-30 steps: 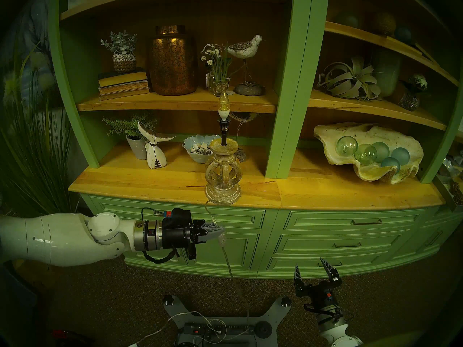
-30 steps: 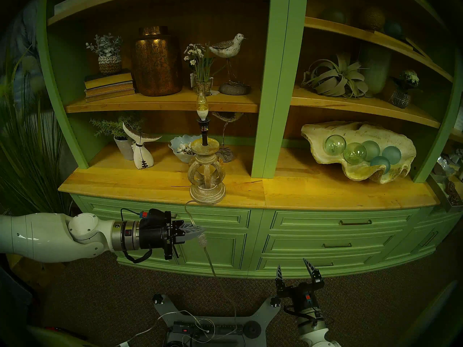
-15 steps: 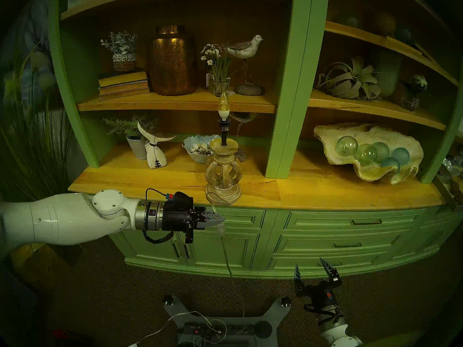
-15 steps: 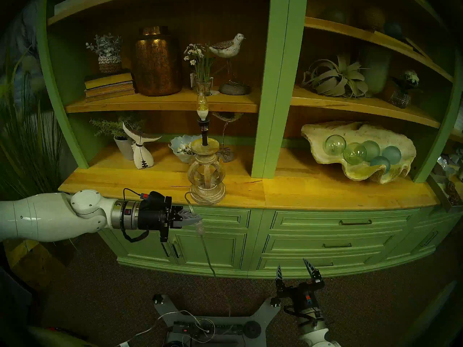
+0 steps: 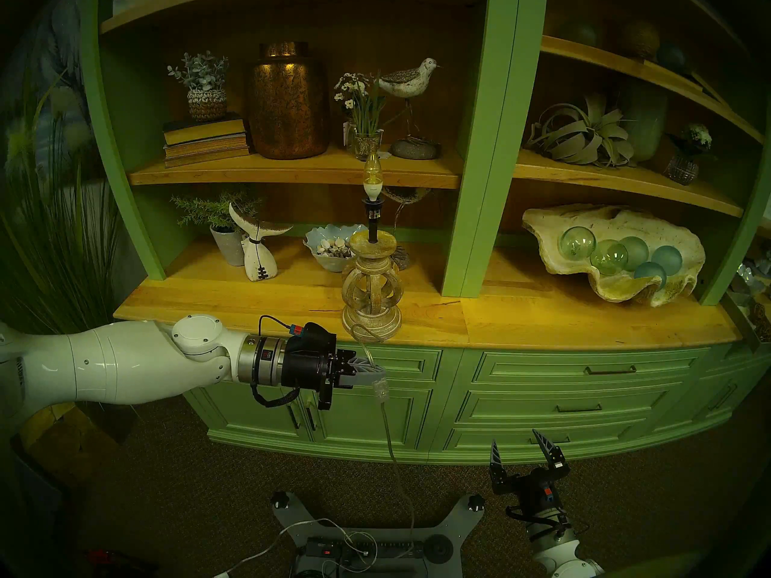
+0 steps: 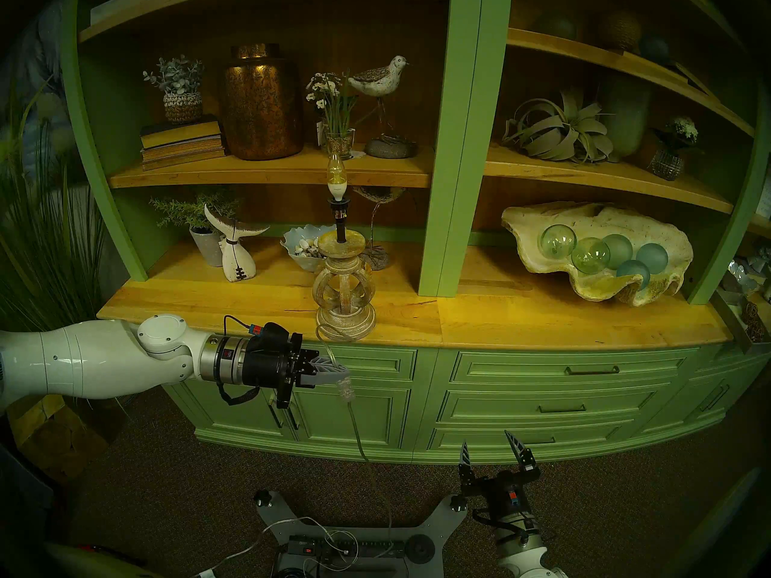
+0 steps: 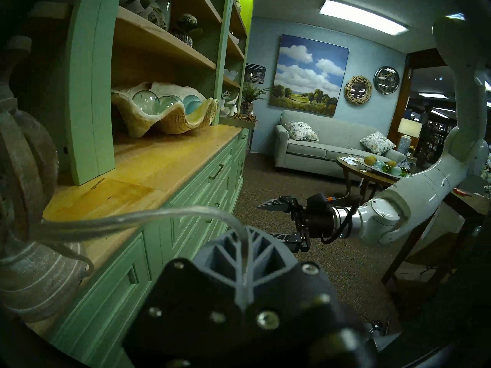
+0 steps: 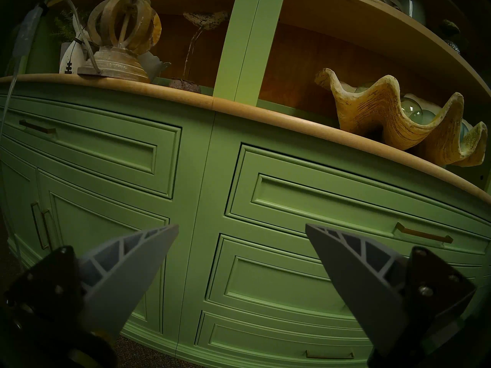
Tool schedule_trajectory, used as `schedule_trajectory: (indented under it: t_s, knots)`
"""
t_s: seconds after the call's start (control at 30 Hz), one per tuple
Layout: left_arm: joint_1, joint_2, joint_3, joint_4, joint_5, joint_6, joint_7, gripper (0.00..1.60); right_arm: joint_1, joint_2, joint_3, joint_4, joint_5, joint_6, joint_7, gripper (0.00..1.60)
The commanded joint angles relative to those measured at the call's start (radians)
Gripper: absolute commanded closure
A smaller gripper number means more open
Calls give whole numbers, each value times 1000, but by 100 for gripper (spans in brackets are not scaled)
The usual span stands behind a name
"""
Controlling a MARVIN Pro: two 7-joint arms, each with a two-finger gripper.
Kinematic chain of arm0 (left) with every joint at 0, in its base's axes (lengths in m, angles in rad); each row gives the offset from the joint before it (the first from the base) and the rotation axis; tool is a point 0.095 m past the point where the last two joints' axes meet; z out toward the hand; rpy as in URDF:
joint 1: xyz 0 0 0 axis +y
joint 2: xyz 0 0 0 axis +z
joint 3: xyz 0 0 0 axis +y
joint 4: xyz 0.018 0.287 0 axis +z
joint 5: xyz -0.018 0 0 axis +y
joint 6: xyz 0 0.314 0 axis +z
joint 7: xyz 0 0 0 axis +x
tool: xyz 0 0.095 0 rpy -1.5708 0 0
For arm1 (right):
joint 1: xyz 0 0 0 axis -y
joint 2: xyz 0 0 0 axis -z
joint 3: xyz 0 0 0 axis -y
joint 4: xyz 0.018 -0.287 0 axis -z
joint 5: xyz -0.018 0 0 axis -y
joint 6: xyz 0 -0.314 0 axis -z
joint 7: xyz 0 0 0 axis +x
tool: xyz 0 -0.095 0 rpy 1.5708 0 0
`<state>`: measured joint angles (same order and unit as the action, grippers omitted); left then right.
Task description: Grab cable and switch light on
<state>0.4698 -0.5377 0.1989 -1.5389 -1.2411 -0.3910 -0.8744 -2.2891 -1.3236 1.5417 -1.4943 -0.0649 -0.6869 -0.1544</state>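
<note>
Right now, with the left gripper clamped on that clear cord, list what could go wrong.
1. The cable loops up to the lamp base near the counter edge; a pull could drag or tip the lamp.
2. The left gripper pinches just above the switch block; the thin cord may slip.
3. The right gripper, open, must press a dangling switch, which may swing away.

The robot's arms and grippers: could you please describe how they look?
Both arms have glossy white shells, a silver wrist ring and a black gripper body with a red-and-blue connector and looping black cable. The left gripper and right gripper carry grey, ribbed, pointed fingers.
</note>
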Motion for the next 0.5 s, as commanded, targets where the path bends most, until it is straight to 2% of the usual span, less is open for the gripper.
schedule_trajectory:
  t_s: [0.0,0.47]
  knots:
    - [-18,-2,-28,-9,-23,-19,-2,160,3,0,0,-29,0,-6,0,0]
    - [-18,-2,-28,-9,-24,-20,-3,160,3,0,0,-29,0,-6,0,0]
